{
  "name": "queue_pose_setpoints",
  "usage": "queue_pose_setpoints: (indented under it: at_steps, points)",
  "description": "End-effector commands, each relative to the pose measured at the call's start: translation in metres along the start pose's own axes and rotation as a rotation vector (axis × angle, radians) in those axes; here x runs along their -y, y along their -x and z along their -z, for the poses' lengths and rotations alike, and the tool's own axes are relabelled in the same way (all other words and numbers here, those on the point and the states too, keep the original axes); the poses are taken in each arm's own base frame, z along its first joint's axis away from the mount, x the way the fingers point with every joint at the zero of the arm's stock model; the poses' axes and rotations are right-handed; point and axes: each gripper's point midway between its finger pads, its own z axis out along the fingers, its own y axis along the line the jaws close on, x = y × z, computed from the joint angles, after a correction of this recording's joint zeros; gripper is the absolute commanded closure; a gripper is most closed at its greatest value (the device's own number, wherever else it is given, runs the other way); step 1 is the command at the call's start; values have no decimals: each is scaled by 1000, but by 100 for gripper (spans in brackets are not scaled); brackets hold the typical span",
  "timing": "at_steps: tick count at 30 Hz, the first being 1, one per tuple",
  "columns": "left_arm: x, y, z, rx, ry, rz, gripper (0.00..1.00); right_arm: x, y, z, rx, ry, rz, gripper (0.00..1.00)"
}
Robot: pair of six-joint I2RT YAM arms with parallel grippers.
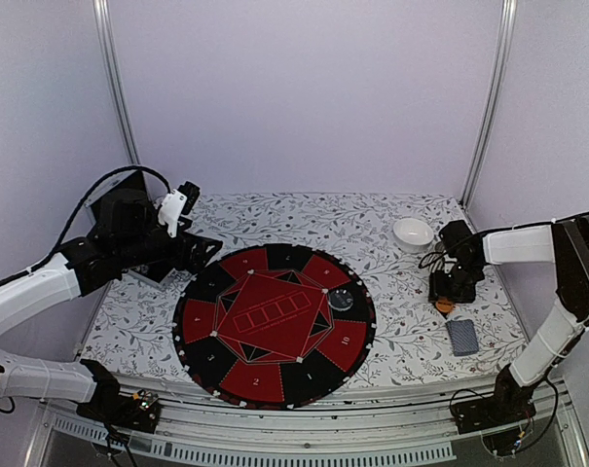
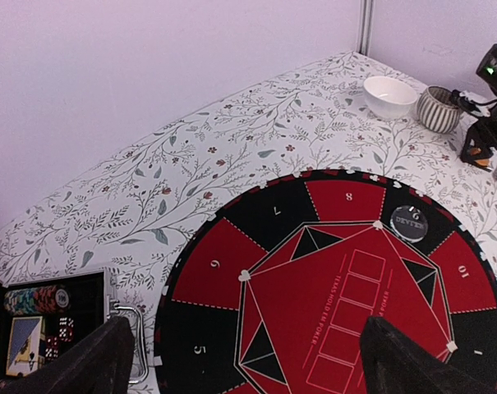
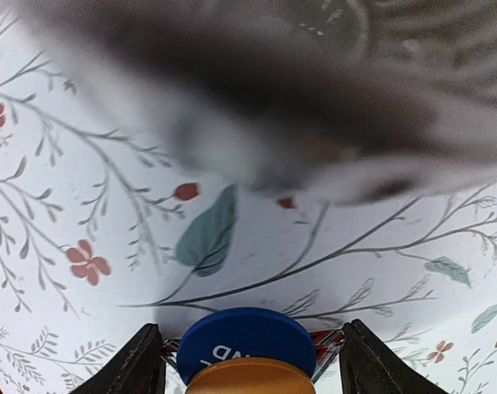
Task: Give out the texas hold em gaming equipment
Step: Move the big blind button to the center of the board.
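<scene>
In the right wrist view a blue disc button (image 3: 246, 341) lies on the cloth with an orange disc button (image 3: 252, 379) over its near side. A black-red triangle marker (image 3: 326, 345) lies under them. My right gripper (image 3: 251, 327) is low and closed on this stack, one finger on each side, and the marker's corners reach the fingers. From above, the orange disc (image 1: 444, 305) shows just below that gripper (image 1: 447, 295). The grey-blue card deck (image 1: 461, 337) lies nearer. My left gripper (image 2: 248, 369) hangs open and empty over the round mat (image 1: 275, 326).
A white bowl (image 2: 390, 96) and a ribbed grey cup (image 2: 439, 109) stand at the back right. A round dealer button (image 2: 409, 222) sits on the mat. An open black case (image 2: 34, 328) with stacked chips lies left of the mat. White walls enclose the table.
</scene>
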Motion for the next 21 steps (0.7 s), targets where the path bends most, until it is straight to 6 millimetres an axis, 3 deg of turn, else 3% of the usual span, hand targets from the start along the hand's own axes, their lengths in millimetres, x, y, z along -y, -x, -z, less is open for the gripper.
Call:
queue_pose_setpoints:
  at_steps: [1, 8, 14, 21]
  points:
    - [2, 4, 3, 26, -2, -21, 2, -35, -22, -2, -69, 42, 67, 53]
    - [3, 4, 3, 26, -4, -20, 2, -95, -54, -2, -143, 65, 229, 50]
    - [2, 3, 3, 24, -2, -23, 2, -138, -66, 6, -169, 124, 346, 48]
    - [3, 2, 2, 20, -4, -22, 2, -151, -80, 5, -213, 134, 421, 39]
